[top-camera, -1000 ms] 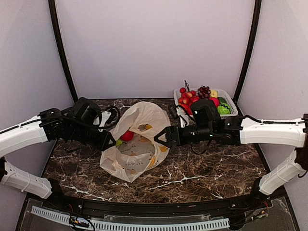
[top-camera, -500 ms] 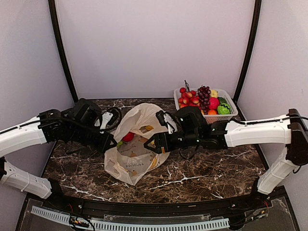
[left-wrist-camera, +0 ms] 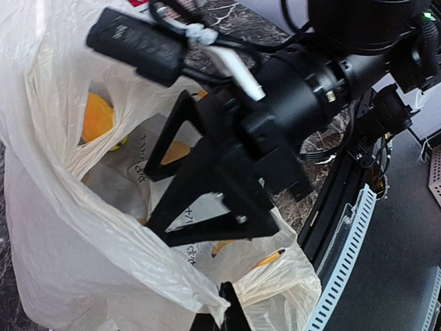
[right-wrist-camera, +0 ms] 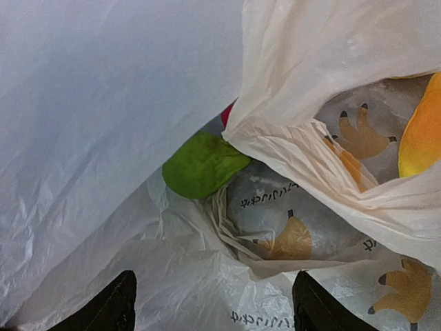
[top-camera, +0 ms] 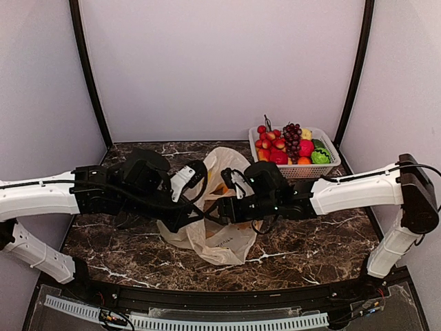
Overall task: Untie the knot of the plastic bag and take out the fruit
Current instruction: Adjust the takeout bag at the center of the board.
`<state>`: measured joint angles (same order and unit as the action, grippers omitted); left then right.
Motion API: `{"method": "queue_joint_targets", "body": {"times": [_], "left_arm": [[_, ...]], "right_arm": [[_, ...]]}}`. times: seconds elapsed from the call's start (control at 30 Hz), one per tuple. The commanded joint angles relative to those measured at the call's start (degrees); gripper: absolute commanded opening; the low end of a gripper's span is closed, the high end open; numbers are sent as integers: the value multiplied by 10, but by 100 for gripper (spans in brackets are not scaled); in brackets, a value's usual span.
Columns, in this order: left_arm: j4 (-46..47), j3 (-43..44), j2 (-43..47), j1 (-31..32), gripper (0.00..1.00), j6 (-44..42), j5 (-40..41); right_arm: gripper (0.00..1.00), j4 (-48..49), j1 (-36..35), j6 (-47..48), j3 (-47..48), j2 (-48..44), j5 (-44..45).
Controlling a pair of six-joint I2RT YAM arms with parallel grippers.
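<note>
Inspection of plastic bag [top-camera: 222,240] on marble tabletop [top-camera: 313,243].
Pinches bag rim in shut left claw [left-wrist-camera: 222,312]; holds right claw [right-wrist-camera: 213,293] spread open inside mouth, above green fruit [right-wrist-camera: 200,164].

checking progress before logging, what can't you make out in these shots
- knot: seen in no view; top view, left gripper and right gripper cover the mouth of the plastic bag
- red fruit: right wrist, only a sliver behind a bag fold
- orange fruit: right wrist, cut by the right edge
</note>
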<state>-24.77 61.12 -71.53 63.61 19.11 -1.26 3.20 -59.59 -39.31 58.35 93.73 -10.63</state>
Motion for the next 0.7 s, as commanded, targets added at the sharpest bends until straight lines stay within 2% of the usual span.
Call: {"method": "queue_joint_targets", "body": {"times": [0.0, 0.17, 0.43, 0.53, 0.57, 0.67], "left_arm": [[77, 26, -28, 32, 1, -2, -10], [130, 28, -35, 43, 2, 15, -34], [93, -11, 25, 38, 49, 35, 20], [71, -40, 48, 21, 62, 61, 16], [66, -46, 60, 9, 69, 66, 15], [49, -77, 90, -15, 79, 89, 14]], "right_arm": [[75, 19, -6, -20, -23, 12, -8], [75, 21, -6, -31, -36, 15, -10], [75, 21, -5, -38, -25, 40, -10], [75, 22, -6, -39, -17, 54, -12], [75, 21, -6, -40, -14, 58, -13], [75, 22, -6, -43, -7, 67, -15]]}}
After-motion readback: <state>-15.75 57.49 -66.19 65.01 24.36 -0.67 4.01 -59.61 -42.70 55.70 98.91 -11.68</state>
